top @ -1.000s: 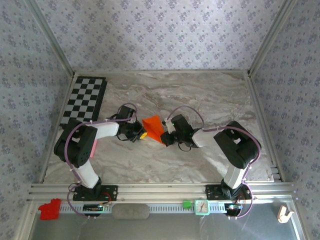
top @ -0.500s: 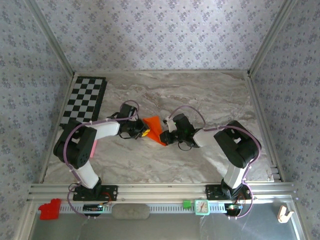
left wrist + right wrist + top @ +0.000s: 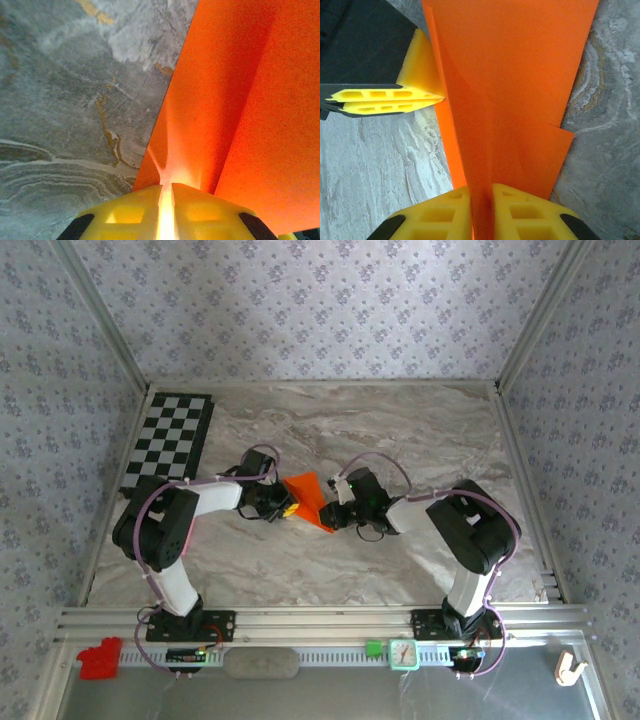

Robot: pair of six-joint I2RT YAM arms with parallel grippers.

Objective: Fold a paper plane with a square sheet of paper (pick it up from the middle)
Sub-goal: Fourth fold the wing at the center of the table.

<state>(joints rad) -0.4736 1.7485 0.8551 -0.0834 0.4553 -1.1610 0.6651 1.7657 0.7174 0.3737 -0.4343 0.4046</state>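
Left pincer [image 3: 284, 506]: clenched on the paper plane [image 3: 308, 495], its yellow fingers [image 3: 200, 205] meeting on a raised fold at the 6 o'clock edge of the left wrist view. Right pincer [image 3: 336, 512]: the plane's centre ridge runs down between its two yellow fingers [image 3: 520, 210], which stand narrowly parted. Whether the pads press the paper cannot be told. Seen from above, the bright orange, partly folded plane sits near the middle of the marbled surface [image 3: 420, 430]. The left pincer is at its 9 o'clock, the right pincer at its 4 o'clock. In the right wrist view, the left pincer's fingers [image 3: 395, 97] close on the plane's edge at 10 o'clock. A checkerboard [image 3: 170, 445] lies at the surface's 10 o'clock corner.
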